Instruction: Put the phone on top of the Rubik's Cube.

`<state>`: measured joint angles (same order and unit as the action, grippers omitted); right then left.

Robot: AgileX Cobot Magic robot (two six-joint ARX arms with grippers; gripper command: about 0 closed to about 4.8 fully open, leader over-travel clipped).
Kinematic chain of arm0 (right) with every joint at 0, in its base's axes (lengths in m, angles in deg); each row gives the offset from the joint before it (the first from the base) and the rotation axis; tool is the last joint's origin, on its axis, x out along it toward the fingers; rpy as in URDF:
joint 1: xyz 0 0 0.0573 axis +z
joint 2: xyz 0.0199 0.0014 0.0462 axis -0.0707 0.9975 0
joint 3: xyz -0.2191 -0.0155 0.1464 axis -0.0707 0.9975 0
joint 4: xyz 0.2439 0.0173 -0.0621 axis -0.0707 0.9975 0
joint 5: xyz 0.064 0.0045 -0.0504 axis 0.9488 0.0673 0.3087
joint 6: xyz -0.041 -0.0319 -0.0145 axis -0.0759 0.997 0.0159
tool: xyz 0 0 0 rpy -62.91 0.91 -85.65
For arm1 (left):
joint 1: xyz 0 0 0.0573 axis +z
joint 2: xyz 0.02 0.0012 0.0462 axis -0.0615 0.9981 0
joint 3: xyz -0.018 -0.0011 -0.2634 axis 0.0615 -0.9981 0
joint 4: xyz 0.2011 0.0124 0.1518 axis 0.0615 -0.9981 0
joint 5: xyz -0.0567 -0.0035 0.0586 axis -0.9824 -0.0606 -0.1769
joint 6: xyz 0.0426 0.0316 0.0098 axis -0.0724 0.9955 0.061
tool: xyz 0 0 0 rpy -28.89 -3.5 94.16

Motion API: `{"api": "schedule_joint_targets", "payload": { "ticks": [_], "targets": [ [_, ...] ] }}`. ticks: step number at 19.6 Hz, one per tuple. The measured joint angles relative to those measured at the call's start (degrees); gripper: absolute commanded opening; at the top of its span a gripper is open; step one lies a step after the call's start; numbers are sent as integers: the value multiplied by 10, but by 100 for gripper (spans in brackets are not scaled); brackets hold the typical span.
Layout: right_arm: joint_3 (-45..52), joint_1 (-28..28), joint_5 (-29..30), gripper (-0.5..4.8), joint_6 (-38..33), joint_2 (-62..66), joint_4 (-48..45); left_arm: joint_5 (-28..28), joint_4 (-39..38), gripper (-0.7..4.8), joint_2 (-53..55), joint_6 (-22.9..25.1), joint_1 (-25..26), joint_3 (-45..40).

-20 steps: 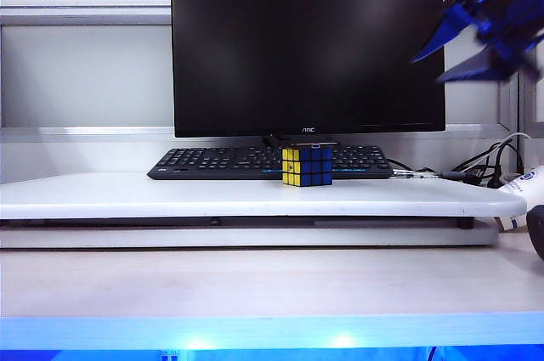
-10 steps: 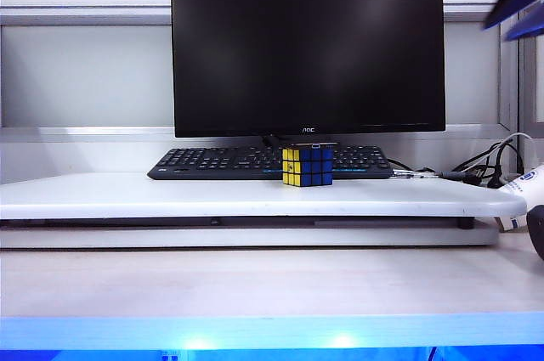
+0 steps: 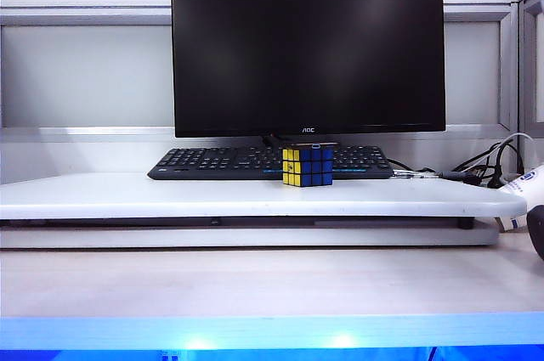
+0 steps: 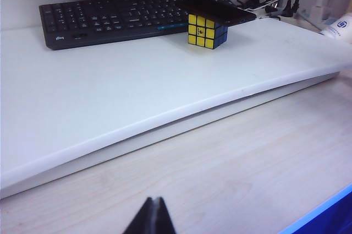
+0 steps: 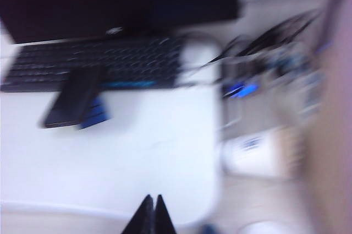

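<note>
Hands: right hand (image 5: pixel 150 212) clenched, empty; left hand (image 4: pixel 150 216) clenched, idle above surface (image 4: pixel 165 91); phone (image 4: pixel 217 9) rests on Rubik's Cube (image 4: pixel 207 29); placement looks done, nothing pending.

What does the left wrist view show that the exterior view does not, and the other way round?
Only the left wrist view shows the phone as a flat slab lying across the top of the Rubik's Cube, and the left hand, shut, low over the bare wooden desk in front of the white board. Only the exterior view shows the whole monitor; there the phone is just a thin dark edge, and neither hand appears. Both show the cube on the white board in front of the keyboard.
</note>
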<state>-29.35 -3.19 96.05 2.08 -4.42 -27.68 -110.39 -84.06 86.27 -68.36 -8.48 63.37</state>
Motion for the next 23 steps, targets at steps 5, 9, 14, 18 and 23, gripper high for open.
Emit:
{"api": "schedule_joint_targets", "payload": {
  "ticks": [5, 9, 14, 18, 23],
  "targets": [
    [66, 0, -21, -5, 50, -145, 32, 0, 0, -6, 0, 0, 0, 0],
    [145, 0, -42, -5, 5, -278, 67, 0, 0, -6, 0, 0, 0, 0],
    [185, 3, -45, -5, -12, -288, 70, -1, 0, -6, 0, 0, 0, 0],
    [224, 3, -44, -5, -8, -289, 56, 1, -1, -6, 0, 0, 0, 0],
    [285, 3, -43, -5, 4, -289, 57, 6, -1, -5, 0, 0, 0, 0]
  ]
}}
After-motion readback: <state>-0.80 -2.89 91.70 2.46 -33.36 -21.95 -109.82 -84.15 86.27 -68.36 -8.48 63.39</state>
